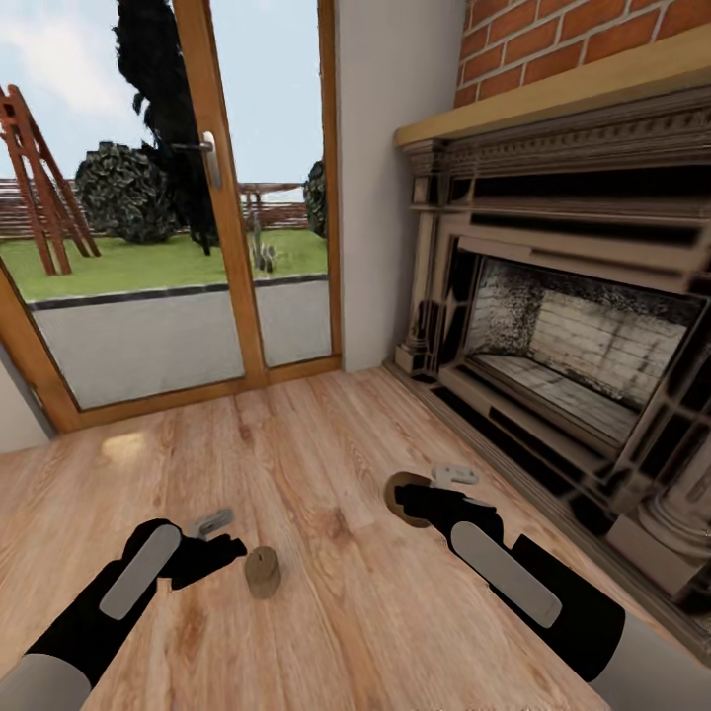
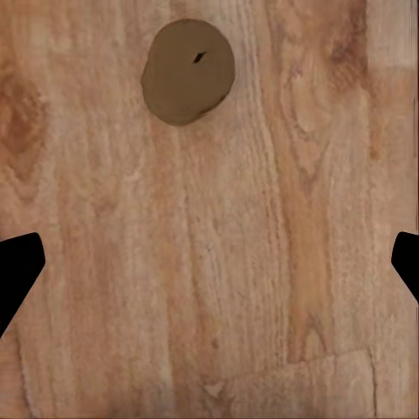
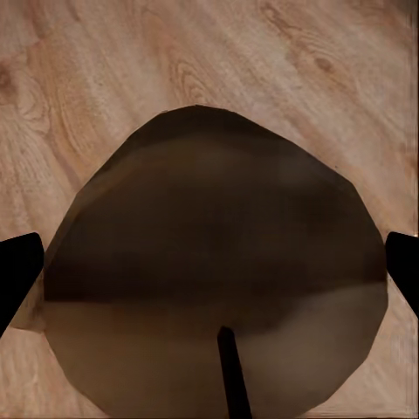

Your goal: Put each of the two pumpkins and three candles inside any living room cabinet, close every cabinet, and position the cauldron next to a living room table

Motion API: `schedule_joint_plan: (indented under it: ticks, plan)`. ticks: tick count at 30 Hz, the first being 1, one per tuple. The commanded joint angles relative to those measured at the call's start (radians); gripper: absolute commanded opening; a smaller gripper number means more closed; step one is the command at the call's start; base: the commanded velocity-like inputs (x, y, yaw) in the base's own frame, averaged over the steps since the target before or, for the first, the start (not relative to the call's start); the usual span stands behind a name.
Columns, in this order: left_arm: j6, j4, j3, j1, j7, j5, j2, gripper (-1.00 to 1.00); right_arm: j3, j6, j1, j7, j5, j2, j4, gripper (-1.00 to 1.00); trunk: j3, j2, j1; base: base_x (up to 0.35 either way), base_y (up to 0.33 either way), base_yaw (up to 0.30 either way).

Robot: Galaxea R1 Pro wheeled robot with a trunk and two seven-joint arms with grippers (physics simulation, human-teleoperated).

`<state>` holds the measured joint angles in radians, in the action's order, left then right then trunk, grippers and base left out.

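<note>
**Candles on the wooden floor by the fireplace**

Head view: two black arms with grey panels are seen reaching down over a light-brown plank floor [image 1: 326, 464]. A short beige-tan cylindrical candle [image 1: 263, 572] stands upright on the floor just beside the left pincer [image 1: 219, 538], apart from it. The right pincer [image 1: 420, 494] is lowered over a second tan candle [image 1: 398, 491], of which only a rim is shown past the black fingers. An ornate stone fireplace [image 1: 573, 346] under a brick wall is seen at the right, and a wood-framed glass door [image 1: 178, 217] onto a lawn at the back.

Left wrist view: the first candle [image 2: 188, 72], with its dark wick, is seen from above, well ahead of the black fingertips [image 2: 17, 271], which are spread wide with bare floor between them.

Right wrist view: the second candle [image 3: 214, 271] is seen very close, lying between widely spread fingertips [image 3: 17, 275]; whether they touch it cannot be told.
</note>
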<state>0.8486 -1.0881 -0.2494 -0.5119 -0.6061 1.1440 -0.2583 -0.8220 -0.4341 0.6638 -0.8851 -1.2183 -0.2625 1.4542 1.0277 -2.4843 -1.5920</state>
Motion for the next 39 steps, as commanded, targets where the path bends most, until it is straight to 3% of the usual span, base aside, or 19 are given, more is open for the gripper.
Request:
schedule_joint_plan:
  ticks: [1,4,8,39]
  plan:
    - [0.000,-0.002,-0.004,0.000,-0.011,-0.003,0.017,1.00,-0.002,-0.003,0.002,-0.006,-0.003,0.000,-0.005,-1.00,0.000,-0.001,0.000,0.000,0.000,-0.276]
    - [0.001,-0.006,-0.004,0.000,-0.027,-0.024,0.040,1.00,-0.002,-0.004,0.002,-0.006,-0.003,0.000,-0.009,-1.00,-0.001,-0.001,0.000,0.000,0.000,-0.260]
    - [0.002,-0.011,-0.005,0.000,-0.043,-0.032,0.048,1.00,-0.002,-0.007,0.002,-0.007,-0.003,0.000,-0.010,-1.00,-0.002,-0.001,0.000,0.102,0.000,-0.125]
    - [0.009,-0.001,-0.002,0.000,-0.041,-0.028,0.051,1.00,-0.004,-0.008,0.002,-0.008,0.006,0.008,-0.011,-1.00,-0.002,-0.001,0.000,0.313,0.070,0.026]
